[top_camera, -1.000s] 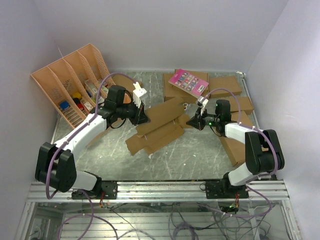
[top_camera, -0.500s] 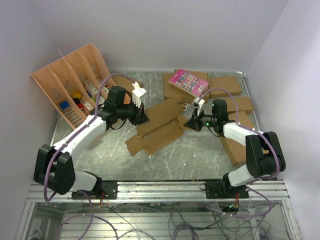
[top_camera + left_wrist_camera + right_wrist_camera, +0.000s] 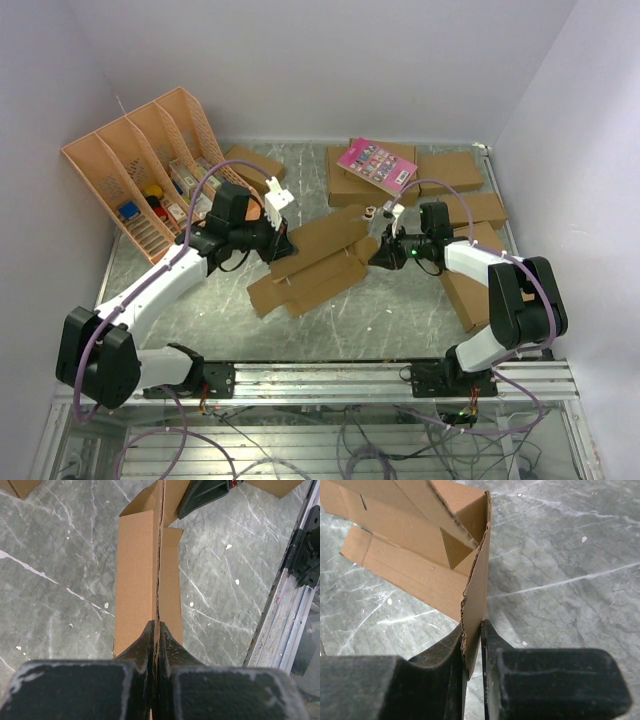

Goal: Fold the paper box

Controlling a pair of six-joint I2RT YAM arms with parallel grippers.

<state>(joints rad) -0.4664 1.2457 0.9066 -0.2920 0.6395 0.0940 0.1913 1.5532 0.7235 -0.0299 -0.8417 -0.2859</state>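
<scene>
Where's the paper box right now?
At the centre of the top view, the paper box is pinched between the left gripper and the right gripper, in front of the pink card.

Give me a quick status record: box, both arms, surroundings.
paper box: partly folded, walls raised, held between both arms
left gripper: jaws shut on the box's edge
right gripper: jaws slightly open around an upright flap at the opposite end
table: grey marbled
other brown boxes: back right
rack: orange, back left
</scene>
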